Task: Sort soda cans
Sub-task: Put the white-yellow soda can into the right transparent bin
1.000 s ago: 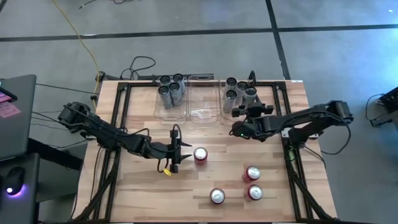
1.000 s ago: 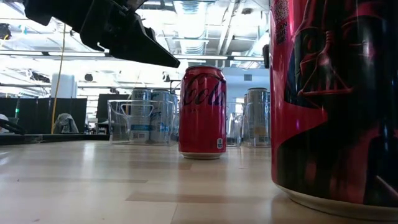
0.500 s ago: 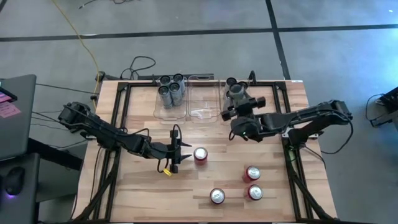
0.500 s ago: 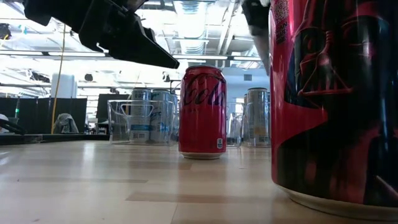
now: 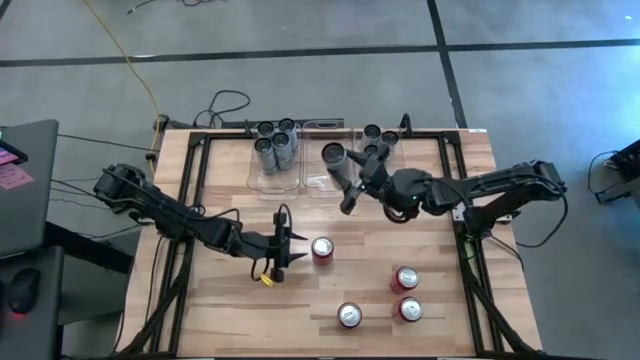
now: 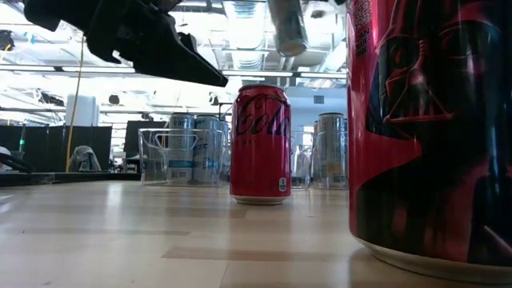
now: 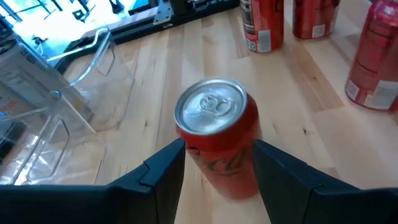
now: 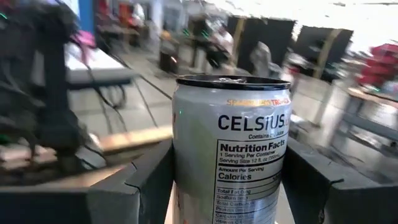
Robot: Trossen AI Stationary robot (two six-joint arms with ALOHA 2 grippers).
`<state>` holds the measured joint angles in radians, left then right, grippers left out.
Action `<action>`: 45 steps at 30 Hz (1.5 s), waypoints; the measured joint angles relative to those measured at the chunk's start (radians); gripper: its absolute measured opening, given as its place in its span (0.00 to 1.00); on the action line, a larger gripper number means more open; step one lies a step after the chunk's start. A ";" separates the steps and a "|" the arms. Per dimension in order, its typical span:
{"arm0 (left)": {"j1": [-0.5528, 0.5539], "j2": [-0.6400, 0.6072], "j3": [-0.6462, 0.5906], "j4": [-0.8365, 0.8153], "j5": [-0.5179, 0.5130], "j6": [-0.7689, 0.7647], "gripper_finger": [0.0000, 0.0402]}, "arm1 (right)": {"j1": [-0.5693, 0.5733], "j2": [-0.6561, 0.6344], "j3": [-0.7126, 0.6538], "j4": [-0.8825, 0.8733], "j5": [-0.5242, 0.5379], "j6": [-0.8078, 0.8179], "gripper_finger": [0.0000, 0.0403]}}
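Observation:
A red soda can point(image 5: 322, 250) point(image 7: 217, 137) stands upright on the table's middle. My left gripper point(image 5: 297, 251) point(image 7: 217, 165) is open, level with the can's top and just short of its left side, touching nothing. Over the middle clear bin point(image 5: 318, 182), my right gripper point(image 5: 350, 185) point(image 8: 227, 180) is shut on a silver soda can point(image 5: 336, 160) point(image 6: 286, 28). Several silver cans stand in the left bin point(image 5: 275, 146), and others in the right bin point(image 5: 376, 136). My right gripper pinches the silver can's side wall point(image 8: 186, 168) between its two fingers point(image 8: 143, 180), below the can's top. The fingers reach in about level from the table's right side. The can is lifted clear above the bins, roughly upright, its top up.
Three more red cans stand near the front right point(image 5: 405, 278) point(image 5: 410, 310) point(image 5: 348, 316); one fills the low view's right side point(image 6: 424, 128). Black frame rails point(image 5: 185, 200) run along the table's left and right sides. Bare wood lies at the front left.
My right gripper has risen out of the right bin with a silver can and carried it toward the table's left, over the middle bin. Its wrist has turned from pointing down to about level. The can is now lifted clear.

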<state>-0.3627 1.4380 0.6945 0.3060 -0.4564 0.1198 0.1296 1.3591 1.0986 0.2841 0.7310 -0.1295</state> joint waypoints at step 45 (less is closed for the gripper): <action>-0.008 0.000 -0.031 0.007 0.000 -0.128 0.44 | -0.286 -0.694 -0.739 0.161 -0.402 0.078 0.63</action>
<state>-0.3710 1.4384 0.6636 0.3134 -0.4564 -0.0086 -0.1569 0.6655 0.3593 0.4448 0.3285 -0.0519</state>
